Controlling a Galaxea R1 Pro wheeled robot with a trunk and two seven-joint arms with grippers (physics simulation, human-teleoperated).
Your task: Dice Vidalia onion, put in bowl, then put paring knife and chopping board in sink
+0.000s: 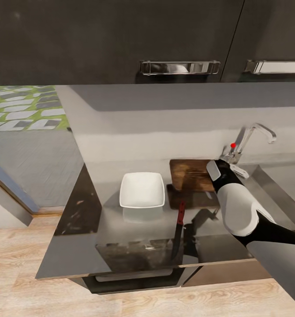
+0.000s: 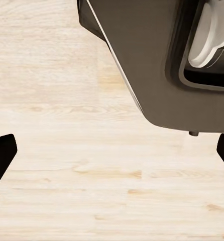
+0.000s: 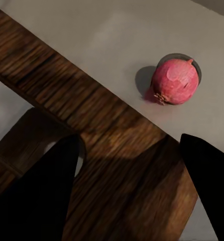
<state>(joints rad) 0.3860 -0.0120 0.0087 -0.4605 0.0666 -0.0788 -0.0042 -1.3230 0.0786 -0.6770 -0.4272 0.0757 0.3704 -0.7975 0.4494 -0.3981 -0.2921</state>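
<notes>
The pinkish-red Vidalia onion (image 3: 175, 81) lies on the grey floor of the sink (image 3: 92, 45), by the drain. The dark brown chopping board (image 1: 190, 172) is raised and tilted above the countertop (image 1: 134, 237), beside the faucet (image 1: 251, 136). My right gripper (image 3: 132, 150) holds the chopping board (image 3: 112, 130) near the end with the hole, its fingers (image 3: 46, 201) partly closed. The paring knife (image 1: 179, 232) lies near the counter's front edge. To its left, further back, sits the white bowl (image 1: 142, 190). My left gripper (image 2: 112, 150) hangs open over the wooden floor.
The sink basin (image 1: 279, 185) lies to the right of the board, partly hidden by my right arm (image 1: 240, 211). Dark wall cabinets with chrome handles (image 1: 180, 67) hang over the counter. The counter ends at its left edge (image 1: 65, 220). My own base (image 2: 162, 65) is beside the left gripper.
</notes>
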